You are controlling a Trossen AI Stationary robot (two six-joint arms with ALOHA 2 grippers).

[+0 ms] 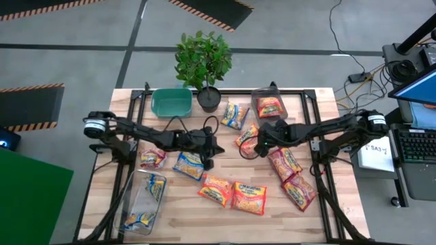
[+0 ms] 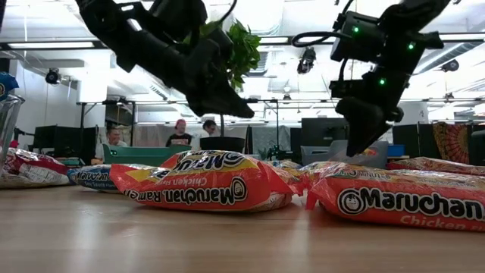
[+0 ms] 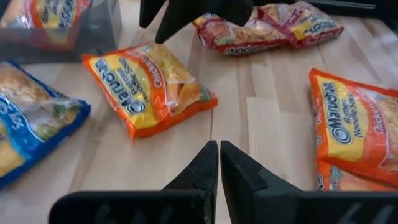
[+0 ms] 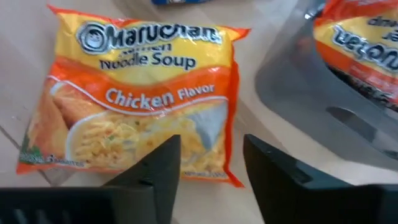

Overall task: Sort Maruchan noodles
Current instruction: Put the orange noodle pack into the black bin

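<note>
Several Maruchan noodle packets lie flat on the wooden table. My right gripper (image 4: 211, 140) is open and hovers over the near edge of an orange chicken packet (image 4: 137, 93), the one at the table's middle (image 1: 246, 136); in the low view my right gripper (image 2: 356, 148) hangs above the packets. My left gripper (image 3: 219, 144) is shut over bare wood left of centre (image 1: 208, 162), with the same orange packet (image 3: 149, 87) just beyond it. Blue (image 1: 189, 165), red (image 1: 283, 162) and orange (image 1: 248, 197) packets lie around.
A clear tub (image 4: 323, 93) holding an orange packet stands at the back right (image 1: 270, 105). A second clear tub (image 1: 133, 204) with blue packets sits at the front left. A green bin (image 1: 172, 102) and a potted plant (image 1: 203, 61) stand at the far edge.
</note>
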